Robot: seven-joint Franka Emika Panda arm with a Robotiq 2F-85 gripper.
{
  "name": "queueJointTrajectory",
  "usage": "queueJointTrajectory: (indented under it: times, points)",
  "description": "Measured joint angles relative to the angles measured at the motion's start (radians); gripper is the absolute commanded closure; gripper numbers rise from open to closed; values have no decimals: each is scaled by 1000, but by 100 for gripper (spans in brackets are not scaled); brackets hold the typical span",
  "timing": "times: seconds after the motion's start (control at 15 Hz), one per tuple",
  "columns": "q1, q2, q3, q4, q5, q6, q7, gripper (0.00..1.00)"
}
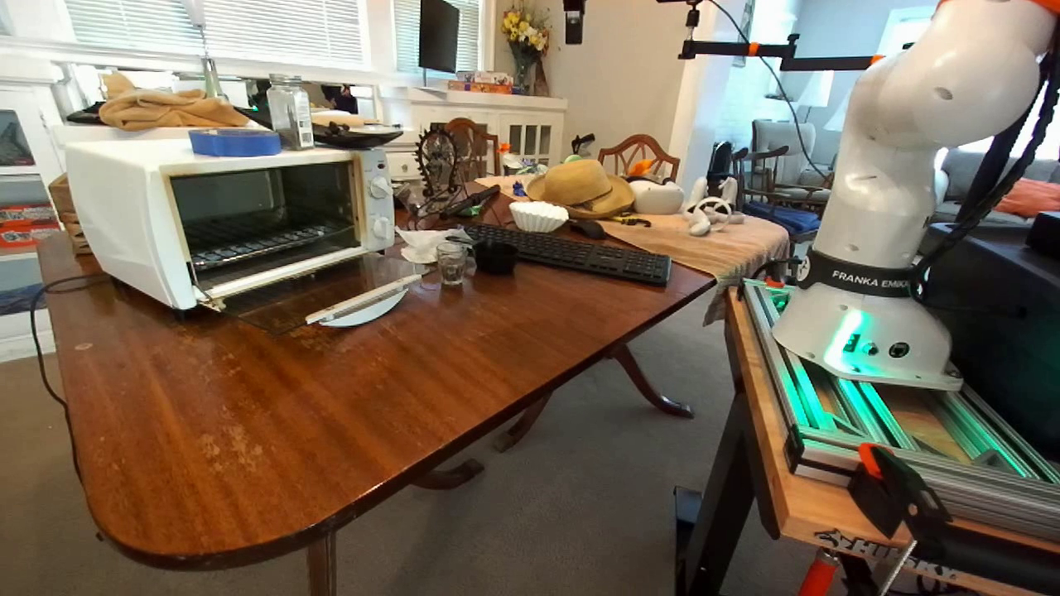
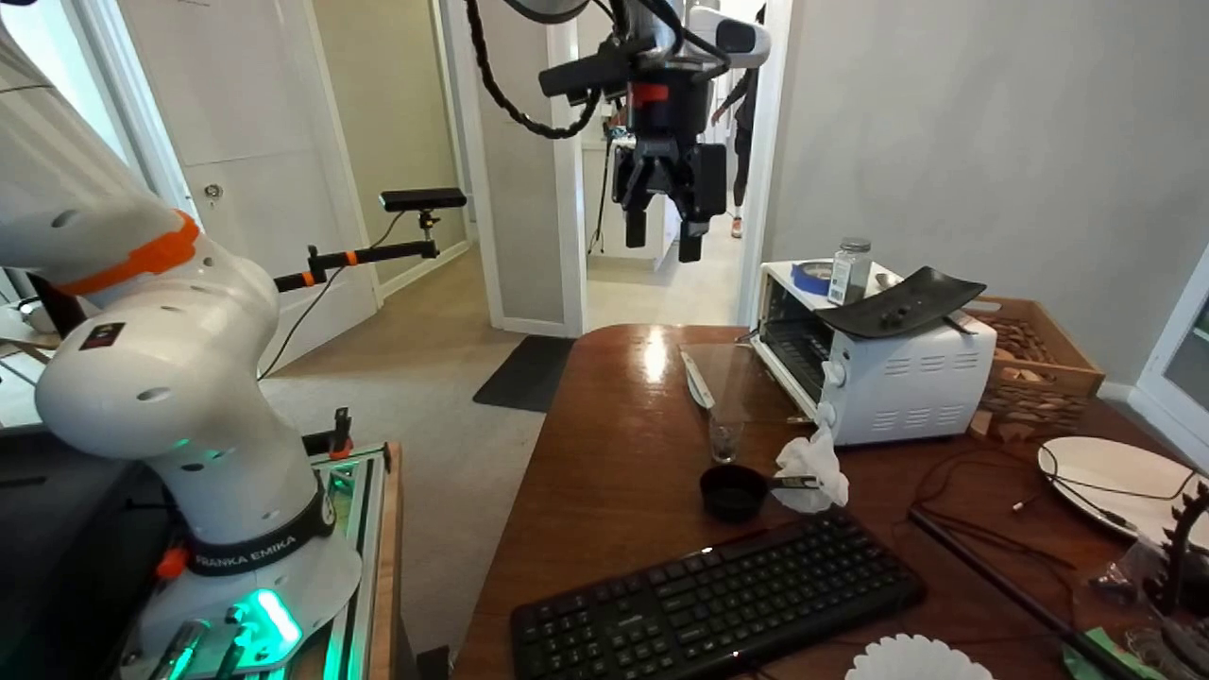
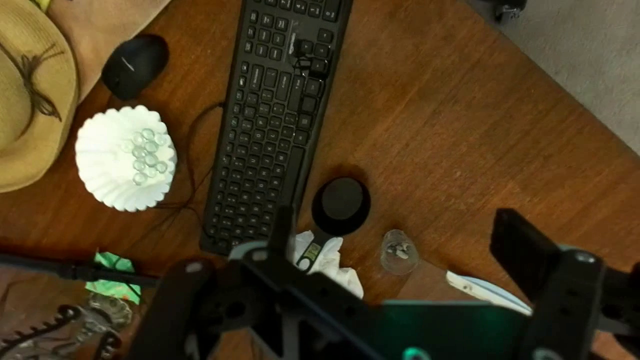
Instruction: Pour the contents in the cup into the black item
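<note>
The cup is a small clear glass that stands upright on the brown table; it shows in both exterior views (image 1: 451, 265) (image 2: 724, 442). In the wrist view the cup (image 3: 399, 252) holds a few pale bits. The black item is a round black scoop with a handle (image 3: 342, 205), beside the cup and apart from it; it also shows in both exterior views (image 1: 495, 258) (image 2: 734, 495). My gripper (image 2: 663, 236) is open and empty, high above the table. In the wrist view the cup lies between the spread fingers of the gripper (image 3: 395, 220), well below them.
A black keyboard (image 3: 270, 120) lies beside the scoop. White crumpled paper (image 2: 812, 472) lies under the scoop's handle. A white toaster oven (image 1: 132, 223) has its glass door lowered, with a white strip (image 1: 364, 305) on it. A white fluted bowl (image 3: 112, 160) holds clear beads.
</note>
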Motion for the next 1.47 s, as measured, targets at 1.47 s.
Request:
queueJointTrajectory:
  times: [1.47]
  points:
    - [89,352,64,259,-51,30,-566,0]
